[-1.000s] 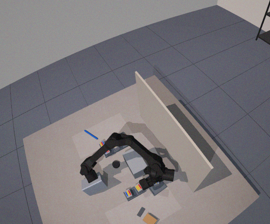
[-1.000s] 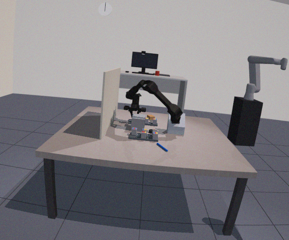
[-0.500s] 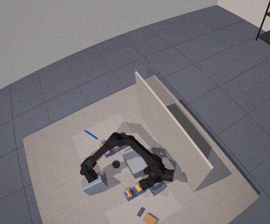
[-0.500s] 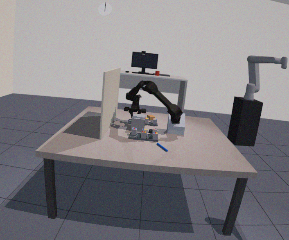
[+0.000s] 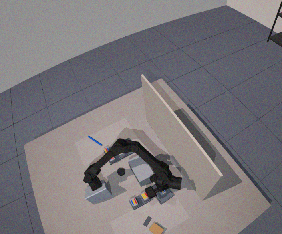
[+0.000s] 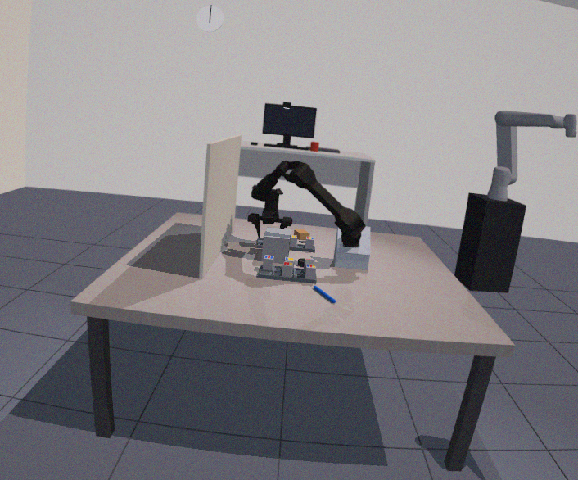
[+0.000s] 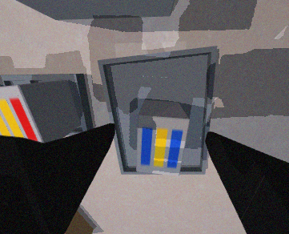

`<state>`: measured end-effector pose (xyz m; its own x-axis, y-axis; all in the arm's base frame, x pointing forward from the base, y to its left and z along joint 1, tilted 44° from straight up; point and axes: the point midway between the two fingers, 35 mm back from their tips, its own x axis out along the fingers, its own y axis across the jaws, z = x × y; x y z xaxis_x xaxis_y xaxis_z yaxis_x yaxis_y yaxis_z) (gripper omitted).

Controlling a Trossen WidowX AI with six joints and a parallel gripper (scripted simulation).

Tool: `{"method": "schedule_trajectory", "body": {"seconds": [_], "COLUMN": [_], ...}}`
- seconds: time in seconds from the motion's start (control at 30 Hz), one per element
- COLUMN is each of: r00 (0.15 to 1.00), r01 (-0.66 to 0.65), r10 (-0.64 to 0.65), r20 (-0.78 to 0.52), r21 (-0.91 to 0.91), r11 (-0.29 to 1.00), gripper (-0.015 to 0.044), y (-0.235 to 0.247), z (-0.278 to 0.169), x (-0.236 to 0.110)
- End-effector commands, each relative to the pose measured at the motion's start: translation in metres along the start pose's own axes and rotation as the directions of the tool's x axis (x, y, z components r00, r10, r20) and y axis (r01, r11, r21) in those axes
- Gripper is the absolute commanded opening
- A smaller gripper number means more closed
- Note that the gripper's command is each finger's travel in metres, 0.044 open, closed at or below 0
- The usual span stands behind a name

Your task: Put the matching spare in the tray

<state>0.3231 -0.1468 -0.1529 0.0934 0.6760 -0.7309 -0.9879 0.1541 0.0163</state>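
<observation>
A grey spare (image 7: 160, 146) (image 5: 163, 192) with blue, yellow and blue stripes lies inside the shallow grey tray (image 7: 109, 100) (image 5: 165, 199). My gripper (image 7: 159, 132) (image 5: 159, 188) (image 6: 269, 223) is open and hangs just above it, one black finger on each side of the tray, touching nothing. The mounted unit (image 5: 141, 171) (image 6: 277, 242) is a grey box in the middle of the table. A spare (image 7: 10, 116) (image 5: 144, 195) with yellow, yellow and red stripes sits in a holder to the left of the tray.
Another striped spare (image 5: 134, 201) lies beside that holder. More spares (image 5: 110, 153) sit in a rack under my arm. A tall beige panel (image 5: 176, 133) (image 6: 219, 206) stands close behind. A blue pen (image 5: 94, 140), a black knob (image 5: 121, 171) and a brown pad (image 5: 156, 228) lie around.
</observation>
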Motion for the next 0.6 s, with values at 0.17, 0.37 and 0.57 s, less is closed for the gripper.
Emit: {"method": "schedule_trajectory", "body": {"seconds": [0.17, 0.37, 0.57], "r00": [1.000, 0.999, 0.999], "r01": [0.003, 0.032, 0.032], "r10": [-0.003, -0.032, -0.032], "r20": [-0.003, -0.015, -0.015], "r21": [0.003, 0.006, 0.006], "r11": [1.000, 0.999, 0.999], "gripper": [0.0440, 0.0440, 0.0440], "y": [0.001, -0.002, -0.002], "z": [-0.001, -0.004, -0.004], "x": [-0.103, -0.105, -0.105]}}
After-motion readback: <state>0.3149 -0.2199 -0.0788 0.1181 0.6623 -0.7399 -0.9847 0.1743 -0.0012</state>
